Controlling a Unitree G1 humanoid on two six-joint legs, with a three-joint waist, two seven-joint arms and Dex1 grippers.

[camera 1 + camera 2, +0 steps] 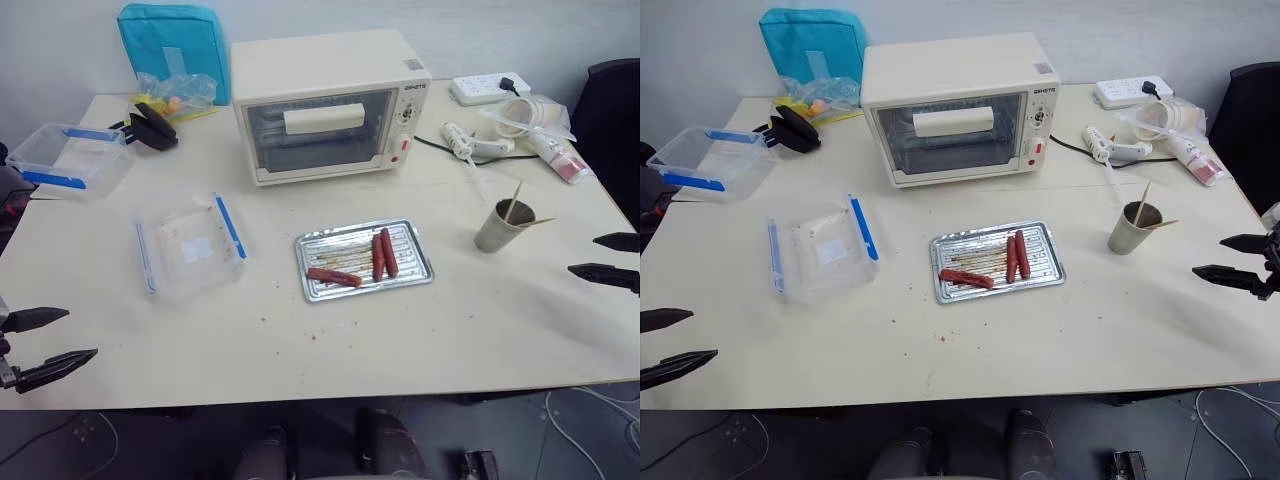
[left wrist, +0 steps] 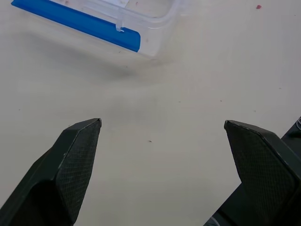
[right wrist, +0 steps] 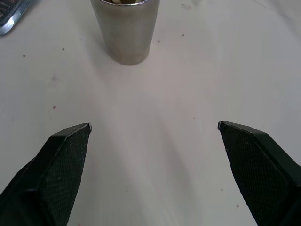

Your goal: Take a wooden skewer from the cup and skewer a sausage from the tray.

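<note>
Right wrist view: my right gripper [image 3: 154, 127] gapes empty short of the cup [image 3: 125, 29], skewer [image 1: 512, 201] untaken, sausages [image 1: 385, 255] unpierced.

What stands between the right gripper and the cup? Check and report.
Nothing visible. The right gripper hangs open with bare table between its fingers and the cup. The wooden skewer stands in the cup.
</note>
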